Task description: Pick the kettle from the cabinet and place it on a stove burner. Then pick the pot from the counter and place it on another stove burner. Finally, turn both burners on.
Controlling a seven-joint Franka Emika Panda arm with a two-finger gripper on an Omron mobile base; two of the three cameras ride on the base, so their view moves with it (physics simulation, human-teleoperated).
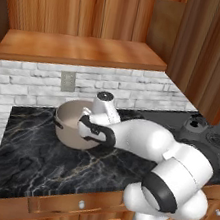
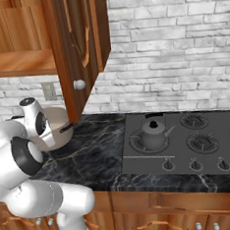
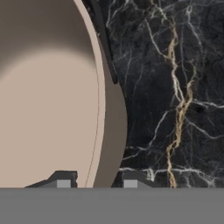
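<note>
The beige pot [image 1: 68, 123] [image 2: 57, 121] stands on the black marble counter [image 1: 38, 156] below the open cabinet [image 1: 76, 48]. In the hand view my gripper [image 3: 97, 179] straddles the pot [image 3: 48, 109] at its rim, one fingertip inside and one outside, still open around the wall. The dark grey kettle [image 2: 154, 132] [image 1: 196, 124] sits upright on the left stove burner [image 2: 139, 145], away from the gripper.
The cabinet door [image 2: 77, 56] hangs open between pot and cooktop, its silver knob [image 2: 79, 84] higher than the pot. Free burners [image 2: 202, 141] [image 2: 194, 120] lie right of the kettle. Small knobs [image 2: 195, 165] line the cooktop's front edge. A wall outlet [image 1: 67, 80] sits behind the pot.
</note>
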